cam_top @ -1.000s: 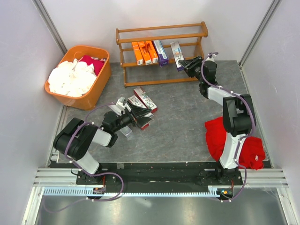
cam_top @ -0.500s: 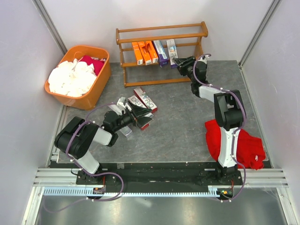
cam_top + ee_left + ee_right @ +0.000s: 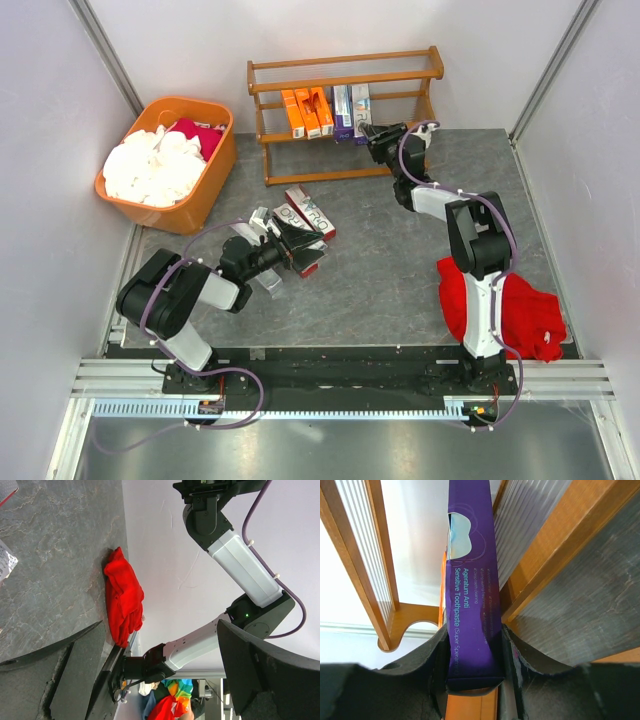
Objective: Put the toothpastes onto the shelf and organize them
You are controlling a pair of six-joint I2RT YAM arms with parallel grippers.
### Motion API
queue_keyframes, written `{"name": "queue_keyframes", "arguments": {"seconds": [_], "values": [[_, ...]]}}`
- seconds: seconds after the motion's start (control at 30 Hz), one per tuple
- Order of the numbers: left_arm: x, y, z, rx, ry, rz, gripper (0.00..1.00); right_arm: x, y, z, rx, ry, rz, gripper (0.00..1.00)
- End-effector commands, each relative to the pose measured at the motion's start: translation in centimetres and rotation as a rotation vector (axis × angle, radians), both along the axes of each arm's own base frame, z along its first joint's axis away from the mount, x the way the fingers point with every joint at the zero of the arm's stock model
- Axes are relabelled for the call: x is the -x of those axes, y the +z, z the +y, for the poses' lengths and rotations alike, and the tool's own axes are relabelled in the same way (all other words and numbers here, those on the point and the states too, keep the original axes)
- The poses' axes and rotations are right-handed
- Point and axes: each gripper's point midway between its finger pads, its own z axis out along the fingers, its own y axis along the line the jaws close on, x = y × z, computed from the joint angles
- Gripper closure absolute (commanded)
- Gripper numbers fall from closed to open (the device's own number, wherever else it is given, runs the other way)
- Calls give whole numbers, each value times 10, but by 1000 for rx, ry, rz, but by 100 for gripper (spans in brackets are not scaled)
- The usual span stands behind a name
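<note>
The wooden shelf [image 3: 400, 77] stands at the back. On its middle tier, orange toothpastes [image 3: 307, 111] and a purple one [image 3: 342, 110] stand side by side. My right gripper [image 3: 377, 133] is shut on a purple-and-white carton [image 3: 362, 104] just right of them. In the right wrist view that purple carton [image 3: 472, 580] sits between my fingers [image 3: 441, 650], pushed in between the shelf rails [image 3: 570, 545]. More toothpastes [image 3: 310, 212] lie in a loose pile on the table. My left gripper [image 3: 297, 243] hovers open at that pile; its fingers [image 3: 75, 680] hold nothing.
An orange tub [image 3: 213, 185] full of white and red cloths stands at the back left. A red cloth [image 3: 460, 295] lies by the right arm's base and also shows in the left wrist view [image 3: 122, 597]. Walls close in on both sides.
My right gripper has swung left along the shelf with its carton, bringing it upright against the purple one. The left arm has not moved.
</note>
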Motion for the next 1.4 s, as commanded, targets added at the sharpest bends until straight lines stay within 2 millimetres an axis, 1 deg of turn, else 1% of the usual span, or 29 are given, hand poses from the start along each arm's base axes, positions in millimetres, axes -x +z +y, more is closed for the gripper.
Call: {"name": "queue_keyframes", "arguments": {"seconds": [0.0,0.07,0.17,0.27,0.3,0.33,0.37,0.4,0.47,0.5,0.53,0.67,0.7,0.77,0.8,0.83,0.87,0.9,0.97,1.0,1.03,1.07,1.1,1.13,1.17,1.2,1.27,1.3,1.37], "values": [[15,81,7,168,-11,-337,0,-8,11,10,-32,-14,-31,54],[15,81,7,168,-10,-336,0,-10,13,15,-38,-2,-38,53],[15,80,6,166,-13,-333,0,-13,10,19,-40,12,-29,52],[15,80,6,167,-14,-334,0,-12,8,20,-41,15,-27,46],[15,80,7,166,-13,-333,0,-12,11,19,-43,15,-33,41],[16,81,7,168,-13,-336,0,-10,7,20,-41,19,-27,35],[16,80,7,166,-14,-336,0,-9,10,18,-41,23,-33,31],[16,80,7,166,-14,-336,0,-8,14,18,-45,26,-45,22],[16,79,6,165,-15,-335,0,-7,12,16,-42,34,-42,13],[16,79,6,165,-16,-334,0,-6,15,14,-42,34,-47,4],[17,80,6,165,-20,-336,0,-5,13,12,-41,34,-43,2],[16,81,6,163,-22,-346,0,2,19,-1,-38,32,-61,2],[17,81,5,163,-25,-345,0,8,20,-1,-38,47,-61,2],[17,80,4,162,-30,-346,0,14,24,-9,-44,45,-78,2],[16,80,5,160,-29,-346,0,23,23,-12,-43,52,-69,2],[17,80,4,158,-30,-349,0,26,24,-17,-43,49,-72,2],[17,79,4,157,-30,-350,0,30,29,-21,-46,48,-93,2],[16,80,4,158,-29,-350,0,41,28,-25,-40,54,-89,2],[17,80,4,155,-32,-355,0,51,31,-35,-30,46,-100,2],[17,80,4,156,-31,-357,0,62,31,-40,-21,43,-93,2],[17,81,4,155,-30,-360,0,67,31,-44,-3,46,-95,2],[17,81,5,155,-30,-363,0,75,42,-47,6,48,-115,2],[17,81,4,154,-33,-363,0,83,31,-49,20,51,-90,2],[17,81,4,152,-34,-366,0,88,29,-51,39,56,-88,2],[18,81,4,152,-35,-369,0,95,35,-53,50,62,-95,2],[17,80,4,148,-35,-367,0,103,26,-53,65,72,-71,2],[17,77,5,140,-39,-364,0,114,24,-53,106,93,-65,2],[16,77,5,138,-34,-364,0,121,13,-55,121,95,-45,2],[16,75,6,131,-36,-362,0,127,10,-55,157,103,-41,2]]}}
